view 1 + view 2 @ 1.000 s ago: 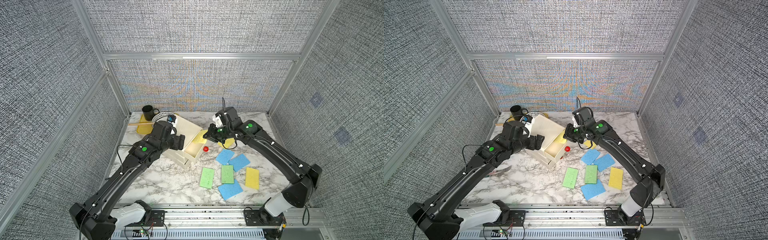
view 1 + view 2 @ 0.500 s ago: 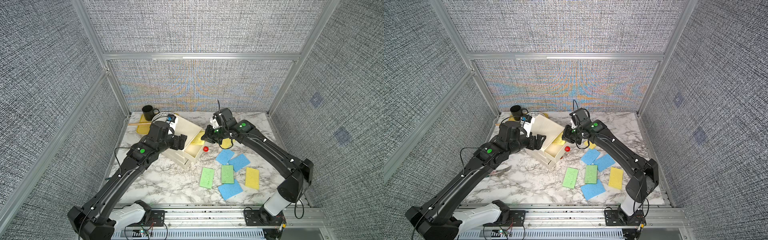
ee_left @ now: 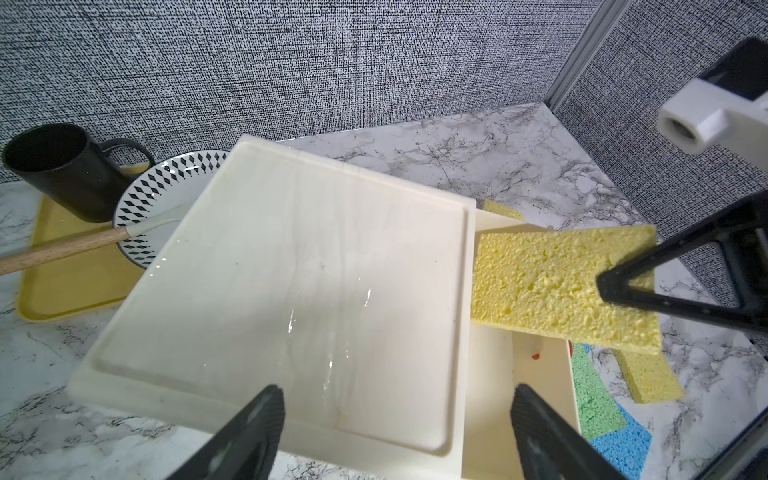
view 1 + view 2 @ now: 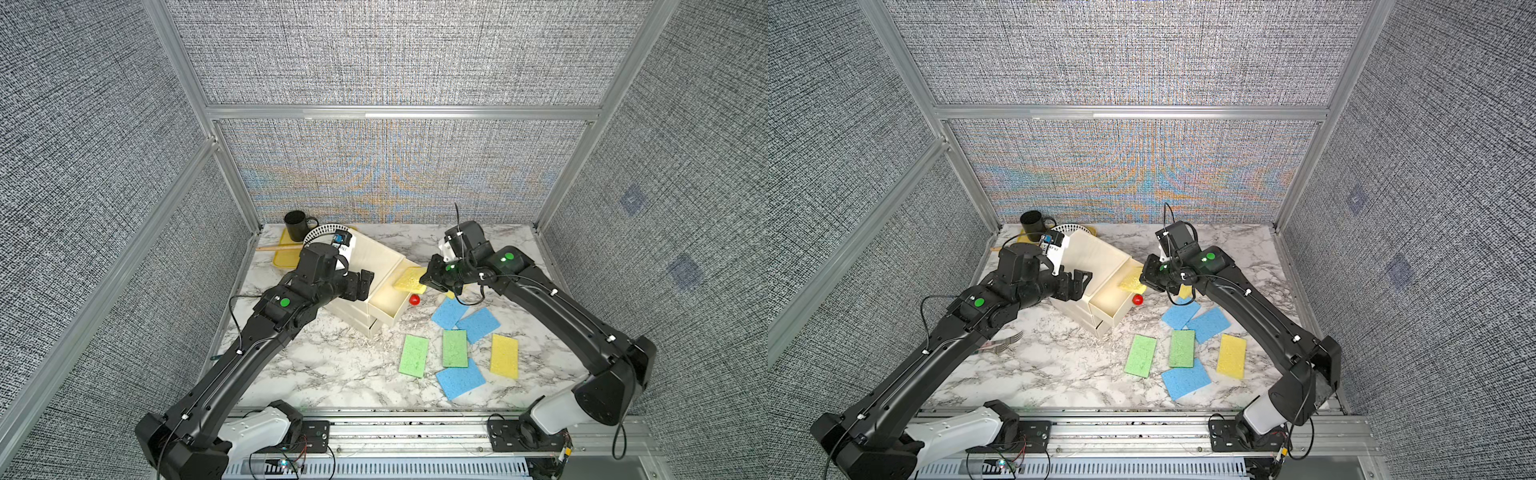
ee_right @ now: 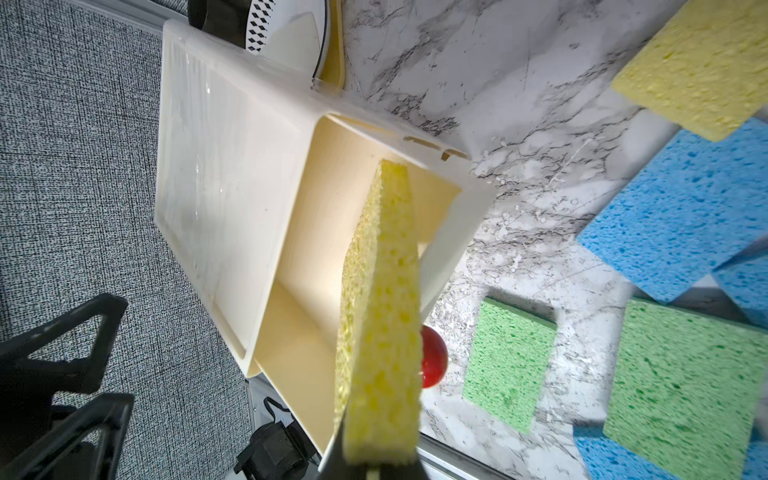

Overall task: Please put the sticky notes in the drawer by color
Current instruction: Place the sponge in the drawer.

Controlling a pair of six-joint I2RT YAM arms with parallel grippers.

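Sticky note [image 4: 409,279], yellow: clamped by one end in the right gripper [image 4: 429,279] and tilted above the pulled-out top drawer [image 4: 388,306] of the cabinet [image 4: 374,255]. Its position is a little lower and further right than a second ago.

Left gripper [image 4: 360,285]: jaws wide, empty, at the cabinet's top edge, place unchanged. Contact cannot be told.

Other sticky notes [image 4: 454,348] lie flat on the marble table [image 4: 332,374]. A second yellow note [image 4: 451,294] is mostly hidden under the right arm. The lower drawer fronts are hard to make out.
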